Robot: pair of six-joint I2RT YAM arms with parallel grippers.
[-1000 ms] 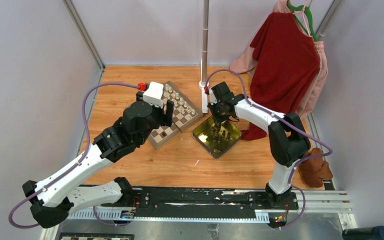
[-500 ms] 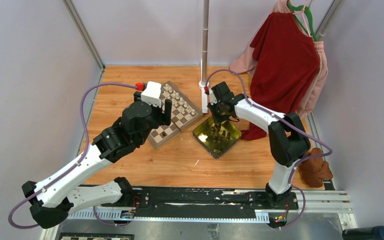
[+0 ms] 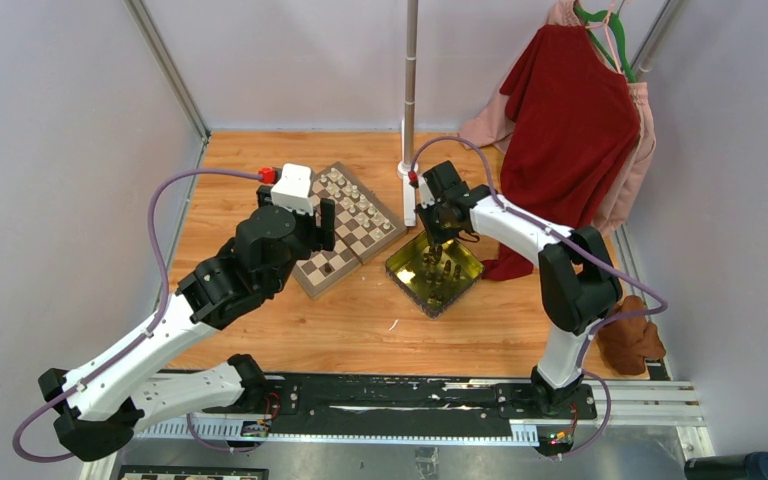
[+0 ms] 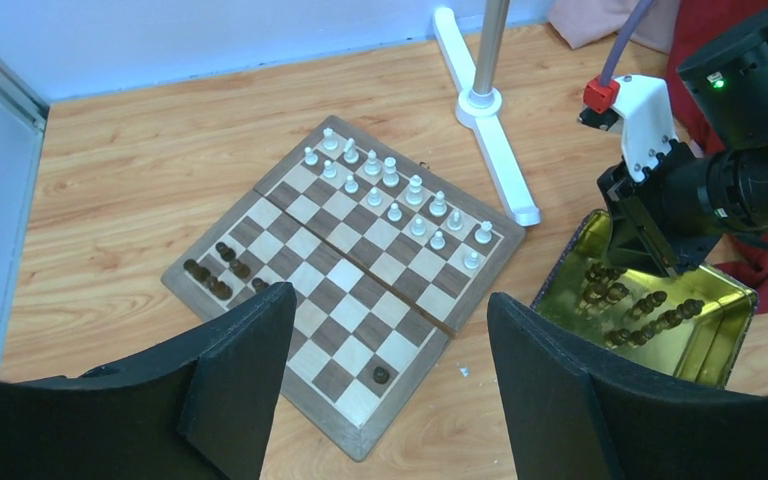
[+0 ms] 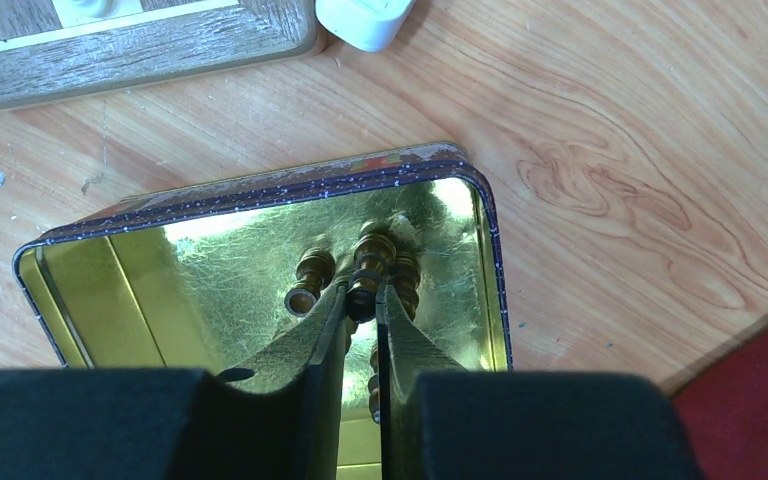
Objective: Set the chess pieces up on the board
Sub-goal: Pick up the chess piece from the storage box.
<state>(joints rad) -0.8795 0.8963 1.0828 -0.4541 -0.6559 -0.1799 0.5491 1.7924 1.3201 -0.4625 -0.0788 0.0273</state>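
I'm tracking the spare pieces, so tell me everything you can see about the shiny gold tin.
The gold tin is a shallow square tray, rounded corners, dark speckled rim, crinkly mirror-like inside. It lies flat on the wooden table beside the board, holding dark brown pieces; the right gripper reaches in, pinching one.
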